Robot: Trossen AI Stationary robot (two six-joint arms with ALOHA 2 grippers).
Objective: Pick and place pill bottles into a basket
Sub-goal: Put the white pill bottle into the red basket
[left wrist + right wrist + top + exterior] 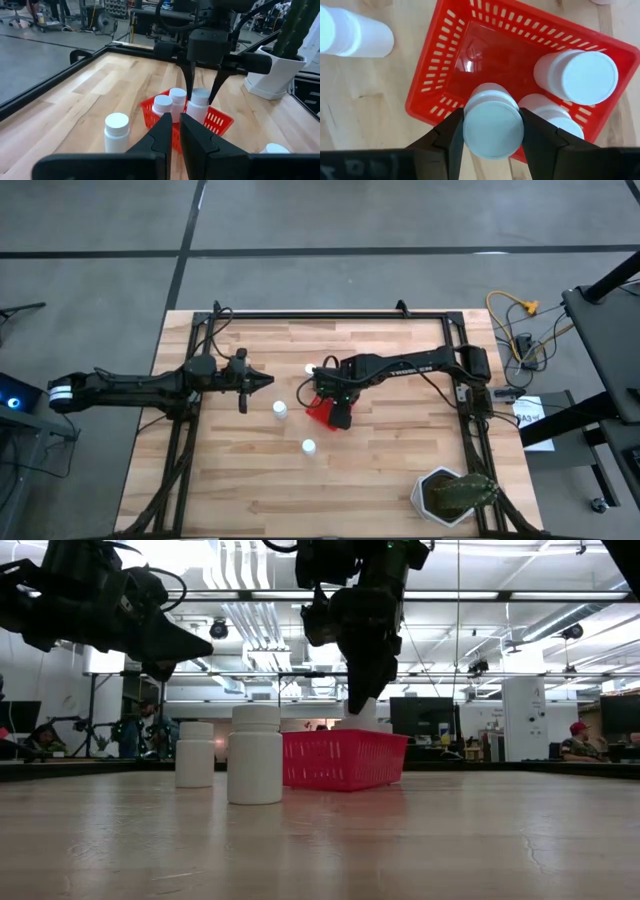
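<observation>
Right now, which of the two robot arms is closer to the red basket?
The right. Its gripper hangs directly over the basket, shut on a pill bottle. The left gripper waits off to the side, above bare table.

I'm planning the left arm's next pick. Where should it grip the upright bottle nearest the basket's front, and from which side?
Judging by its pose, take the pill bottle from straight above, fingers closing across its round cap. It stands upright and clear of the basket, and the right hand holds its own bottle the same way. The left hand waits nearby.
</observation>
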